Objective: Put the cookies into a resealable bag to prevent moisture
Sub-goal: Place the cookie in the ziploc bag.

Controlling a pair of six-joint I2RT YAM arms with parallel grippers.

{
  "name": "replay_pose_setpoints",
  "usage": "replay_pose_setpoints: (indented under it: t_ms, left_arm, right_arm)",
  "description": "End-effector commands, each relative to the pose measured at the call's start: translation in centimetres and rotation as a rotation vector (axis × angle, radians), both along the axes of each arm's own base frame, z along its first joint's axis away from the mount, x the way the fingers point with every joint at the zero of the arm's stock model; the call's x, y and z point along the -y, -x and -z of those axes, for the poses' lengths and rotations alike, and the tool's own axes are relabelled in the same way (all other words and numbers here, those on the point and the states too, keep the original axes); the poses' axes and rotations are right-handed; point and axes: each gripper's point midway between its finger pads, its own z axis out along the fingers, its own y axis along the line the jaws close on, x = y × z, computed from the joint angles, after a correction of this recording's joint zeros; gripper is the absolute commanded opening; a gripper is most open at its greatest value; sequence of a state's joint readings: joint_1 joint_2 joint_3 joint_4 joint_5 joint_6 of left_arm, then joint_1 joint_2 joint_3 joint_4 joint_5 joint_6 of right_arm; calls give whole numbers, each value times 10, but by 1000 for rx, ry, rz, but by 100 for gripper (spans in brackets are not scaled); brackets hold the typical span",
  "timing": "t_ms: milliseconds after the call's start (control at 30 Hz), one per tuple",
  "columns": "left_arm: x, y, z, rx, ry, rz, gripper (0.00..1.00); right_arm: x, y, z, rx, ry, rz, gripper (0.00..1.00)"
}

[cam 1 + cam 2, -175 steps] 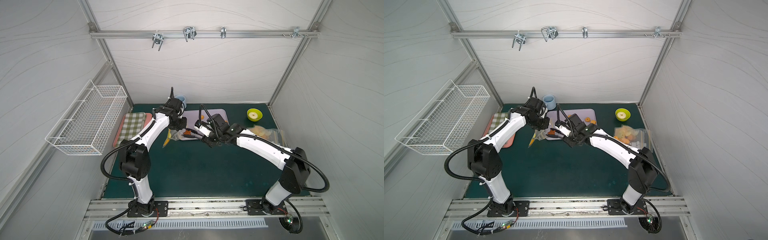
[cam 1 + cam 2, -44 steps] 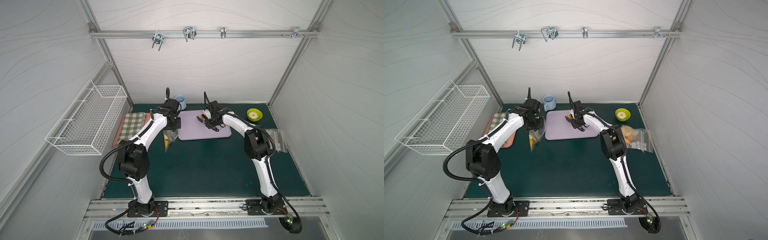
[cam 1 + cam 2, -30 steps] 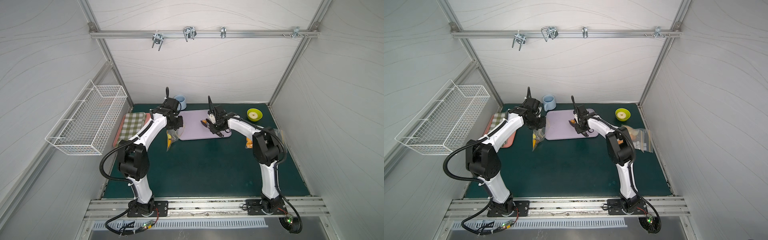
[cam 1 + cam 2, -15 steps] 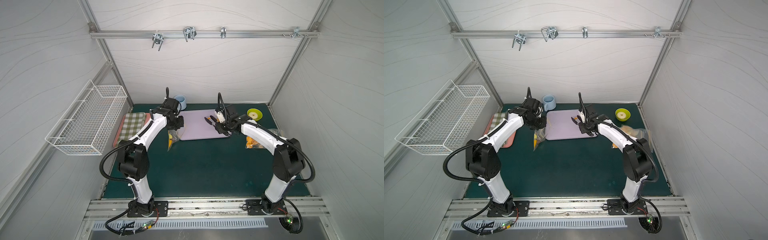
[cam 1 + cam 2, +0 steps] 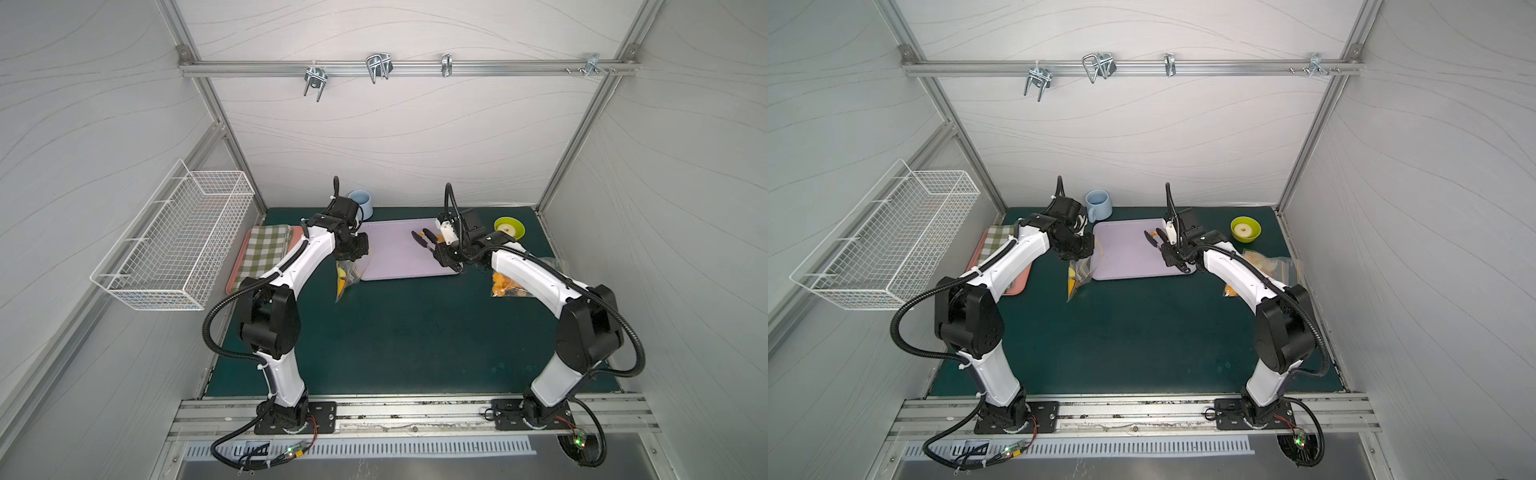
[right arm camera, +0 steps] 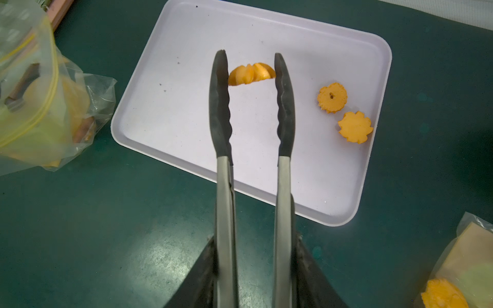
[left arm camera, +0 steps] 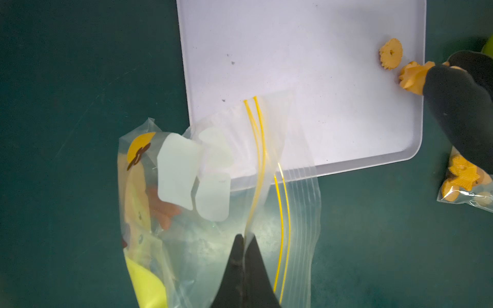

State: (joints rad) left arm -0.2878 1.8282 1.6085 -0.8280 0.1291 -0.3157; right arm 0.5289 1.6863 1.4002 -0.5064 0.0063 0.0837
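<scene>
Since about six seconds back, my right arm has swung off the bag (image 7: 301, 202) and out over the tray (image 6: 173, 106). Back then the tongs (image 6: 224, 186) were poking at the bag mouth right next to my left tool (image 7: 245, 256), and now they hang above the middle of the tray with one orange cookie (image 6: 250, 74) caught between their tips. The elbow has also folded back out to my right side in the last second or so. My left arm has hardly budged and the bag is in the same spot, draped over the tray's near corner with the rest sagging onto the bench (image 6: 106, 226). My left tool is pinched tight on one lip of that bag, and my right tool (image 6: 254, 256) is about half closed, squeezing the tongs' handles. Two more cookies (image 6: 332, 97) sit flat on the tray near its right end, close together, and a second bag (image 6: 466, 266) with biscuits in it lies on the bench off to my right. What worries me is that the cookie is only held by its edges, right near the tips and tilted, so any jolt on the way over, or easing off the squeeze, probably drops it on the tray or the bench. I'm also only holding one lip, so the mouth could sag shut and the tongs could snag the plastic or shove the bag away, and squeezing harder might just crumble the thing
</scene>
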Motion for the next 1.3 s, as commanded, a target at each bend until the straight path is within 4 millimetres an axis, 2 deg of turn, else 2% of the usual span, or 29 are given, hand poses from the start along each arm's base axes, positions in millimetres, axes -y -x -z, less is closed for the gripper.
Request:
replay_pose_setpoints:
  t_ms: [0,333,567,933,1267]
  left_arm:
    - [5,-14,-2,9,17,-3,0]
    - [8,-16,-8,25,33,6,0]
    - [11,-16,-6,19,47,15,0]
    - [11,-16,-8,24,46,17,0]
    - [9,-16,-11,33,38,14,0]
  right_arm:
    - [-8,-2,-18,32,-75,-15,43]
    - [-46,39,-50,27,-264,-200,42]
    - [-71,53,-68,40,-314,-271,42]
    - [-110,65,-55,-7,-334,-344,42]
    - [-111,71,-28,-59,-295,-343,42]
